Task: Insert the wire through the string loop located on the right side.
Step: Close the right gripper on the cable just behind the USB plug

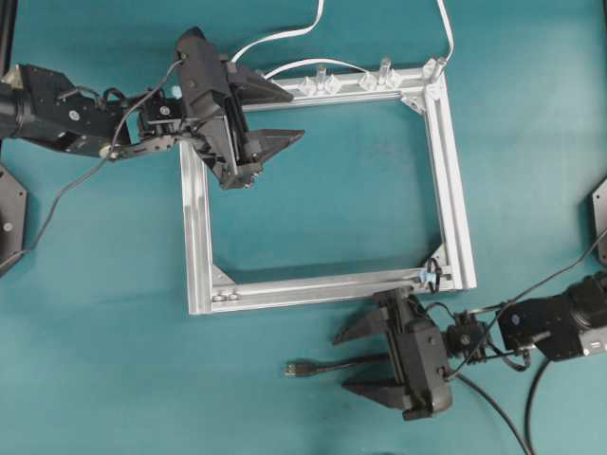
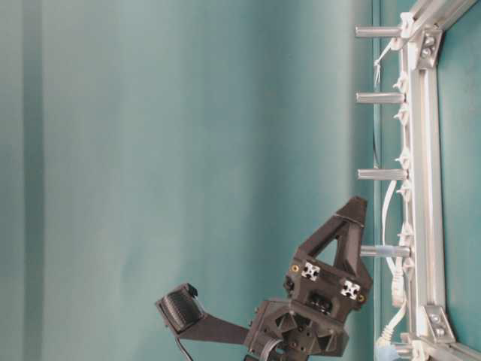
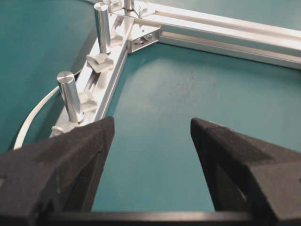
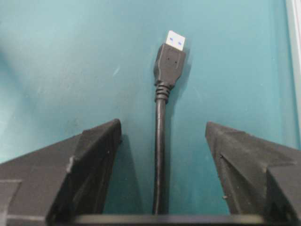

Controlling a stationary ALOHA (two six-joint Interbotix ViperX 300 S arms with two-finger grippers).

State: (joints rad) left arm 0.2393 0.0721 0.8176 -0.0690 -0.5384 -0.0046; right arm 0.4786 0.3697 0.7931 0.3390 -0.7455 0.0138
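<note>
My right gripper reaches in from the right edge of the overhead view, low over the table just below the frame's bottom rail, fingers pointing left and spread wide — nothing is pinched. The wire lies flat on the table between those fingers, touching neither, its long axis running left to right with the plug's metal tip pointing left, away from my wrist. The string loop sits at the frame's lower right corner, just above my wrist. My left gripper hovers over the frame's upper left corner, angled down and right, jaws wide and empty.
</note>
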